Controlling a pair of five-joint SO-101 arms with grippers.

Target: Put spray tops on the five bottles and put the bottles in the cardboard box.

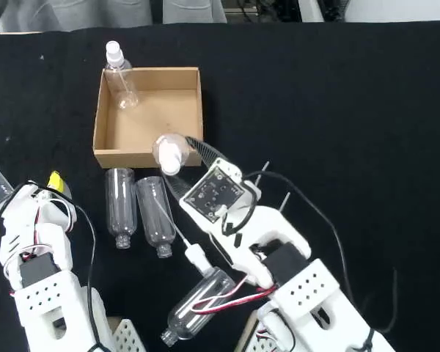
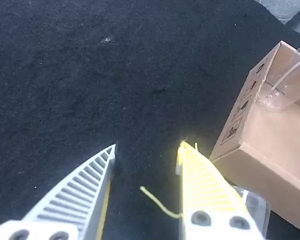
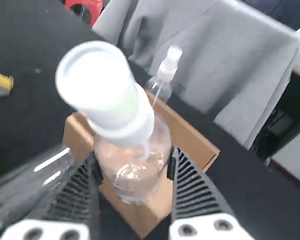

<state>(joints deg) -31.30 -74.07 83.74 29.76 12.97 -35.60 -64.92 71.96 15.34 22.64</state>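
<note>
Sprayer up, a capped bottle (image 1: 169, 152) is clamped in the right claw (image 3: 132, 157) over the box's (image 1: 125, 158) near wall, apparently ready to go in beside the capped one (image 1: 121, 81) leaning in the far corner. The left claw (image 2: 147, 147) hangs open and empty above the tabletop (image 1: 337, 110) beside the box. Three uncapped bottles (image 1: 122, 205) lie outside, awaiting tops.

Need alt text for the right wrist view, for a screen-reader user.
The right tool grips a clear bottle fitted with a white spray top, in front of an open cardboard box. A second capped bottle sits in the box behind it, and another clear bottle lies on the black table beside the box.
</note>
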